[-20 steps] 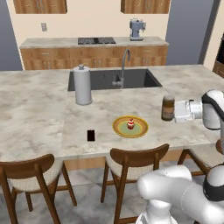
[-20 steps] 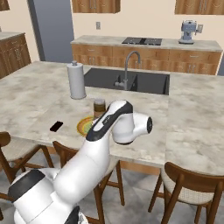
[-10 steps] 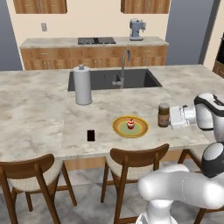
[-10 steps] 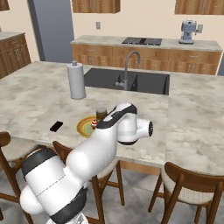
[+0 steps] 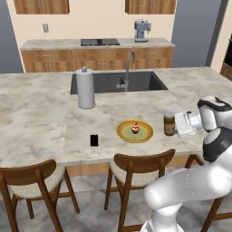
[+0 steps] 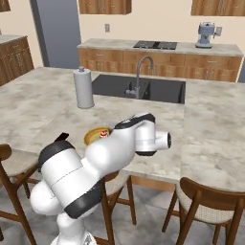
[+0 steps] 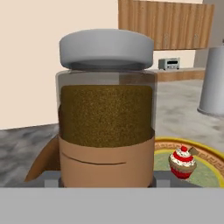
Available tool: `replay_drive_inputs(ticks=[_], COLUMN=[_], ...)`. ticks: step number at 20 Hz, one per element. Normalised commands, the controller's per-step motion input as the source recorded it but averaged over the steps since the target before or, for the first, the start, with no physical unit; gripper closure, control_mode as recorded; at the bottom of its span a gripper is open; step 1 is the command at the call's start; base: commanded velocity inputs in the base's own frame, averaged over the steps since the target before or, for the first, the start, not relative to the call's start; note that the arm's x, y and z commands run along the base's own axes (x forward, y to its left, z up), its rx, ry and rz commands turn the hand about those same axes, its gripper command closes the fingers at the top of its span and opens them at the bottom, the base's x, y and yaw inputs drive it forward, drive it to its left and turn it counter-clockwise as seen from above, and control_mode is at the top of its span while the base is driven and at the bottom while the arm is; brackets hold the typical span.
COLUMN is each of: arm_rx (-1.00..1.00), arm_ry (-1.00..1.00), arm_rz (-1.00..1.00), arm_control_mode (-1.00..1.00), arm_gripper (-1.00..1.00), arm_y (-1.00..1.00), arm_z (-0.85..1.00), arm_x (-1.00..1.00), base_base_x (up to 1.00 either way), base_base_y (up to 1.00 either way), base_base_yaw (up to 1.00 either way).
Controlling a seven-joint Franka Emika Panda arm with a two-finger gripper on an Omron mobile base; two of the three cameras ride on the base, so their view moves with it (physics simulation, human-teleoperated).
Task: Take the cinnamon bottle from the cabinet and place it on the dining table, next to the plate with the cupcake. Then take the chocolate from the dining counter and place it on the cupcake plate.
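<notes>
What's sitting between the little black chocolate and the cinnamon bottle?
The yellow plate with the cupcake sits between the chocolate and the cinnamon bottle, seen in the left base view.

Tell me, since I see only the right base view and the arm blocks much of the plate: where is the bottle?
Observer: In the left base view the bottle is held upright above the table, just right of the plate, apart from it.
Operator: Is it released?
Observer: The gripper is at the bottle's right side, level with it; the hand view has the bottle close up in front.
Operator: And the chocolate?
Observer: The chocolate lies flat on the table left of the plate, apart from it.
</notes>
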Motion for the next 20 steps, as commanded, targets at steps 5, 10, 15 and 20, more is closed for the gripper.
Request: replay_drive_inputs(ticks=[5,10,15,20], arm_rx=[0.0,0.0,0.02,0.17], arm_ry=[0.0,-0.04,-0.08,0.0], arm_rz=[0.0,0.01,0.05,0.09], arm_control_mode=[-1.0,-1.0,-1.0,-1.0], arm_gripper=[1.0,1.0,1.0,1.0], arm_y=[-0.13,-0.13,-0.15,-0.25], arm_z=[-0.26,-0.32,-0.32,-0.23], arm_x=[0.3,0.26,0.21,0.28], base_base_x=[0.0,0.0,0.0,0.0], base_base_y=[0.0,0.0,0.0,0.0], base_base_yaw=[0.0,0.0,0.0,0.0])
